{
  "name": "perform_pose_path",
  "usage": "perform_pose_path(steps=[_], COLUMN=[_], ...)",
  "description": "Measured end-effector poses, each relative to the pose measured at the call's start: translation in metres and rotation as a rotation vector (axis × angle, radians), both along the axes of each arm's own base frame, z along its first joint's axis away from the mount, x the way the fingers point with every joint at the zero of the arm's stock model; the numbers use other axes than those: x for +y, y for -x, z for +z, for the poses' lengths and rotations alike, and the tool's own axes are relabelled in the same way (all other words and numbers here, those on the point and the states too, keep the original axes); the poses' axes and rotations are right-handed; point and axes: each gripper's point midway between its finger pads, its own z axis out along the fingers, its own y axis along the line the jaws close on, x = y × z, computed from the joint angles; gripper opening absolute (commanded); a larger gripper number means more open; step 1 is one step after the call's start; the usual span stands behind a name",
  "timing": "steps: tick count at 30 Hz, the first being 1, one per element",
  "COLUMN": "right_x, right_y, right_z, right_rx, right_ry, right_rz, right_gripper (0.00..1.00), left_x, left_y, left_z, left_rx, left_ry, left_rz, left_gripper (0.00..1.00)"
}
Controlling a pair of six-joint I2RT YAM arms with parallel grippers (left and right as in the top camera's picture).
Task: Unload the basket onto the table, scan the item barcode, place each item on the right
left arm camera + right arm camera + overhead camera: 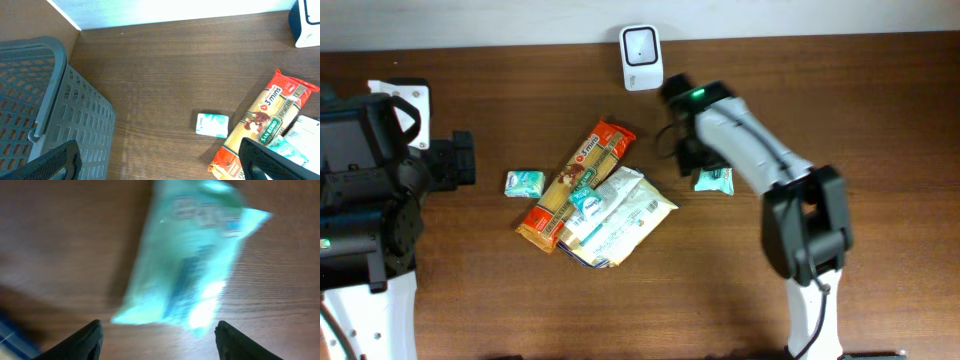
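My right gripper is open, its two dark fingertips spread wide. A small teal packet shows blurred just beyond them on the wood, not between them. From overhead that teal packet lies beside the right gripper, a little in front of the white barcode scanner at the table's back edge. My left gripper is open and empty, over bare wood next to a grey basket. In the overhead view the left gripper is at the far left.
A pile lies mid-table: an orange pasta pack, a white bag and a teal packet on top. Another teal packet lies left of the pile. The white wall runs along the table's back edge.
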Motion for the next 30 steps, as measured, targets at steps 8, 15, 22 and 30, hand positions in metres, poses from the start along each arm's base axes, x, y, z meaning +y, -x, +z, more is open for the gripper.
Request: perform_pose_path(steps=[8,15,22,30], right_x=[-0.036,-0.016,-0.015,-0.048], right_y=[-0.012,-0.001,0.003,0.014], right_z=[-0.015,-0.044,-0.037,-0.004], right_rx=[0.082,0.029,0.021,-0.128], right_ry=[-0.524,-0.709,-0.714,0.211], right_rz=[-0.064,-0.007,-0.013,-0.014], right_gripper=[0.67,0.04,0.04,0.04], left_x=[0.0,0.0,0.0,0.0], left_y=[0.0,0.0,0.0,0.0], left_z=[0.0,0.0,0.0,0.0], left_rx=[0.0,0.0,0.0,0.0], left_ry=[0.0,0.0,0.0,0.0], left_rz=[0.0,0.0,0.0,0.0], left_gripper=[0.99,0.99,0.99,0.99])
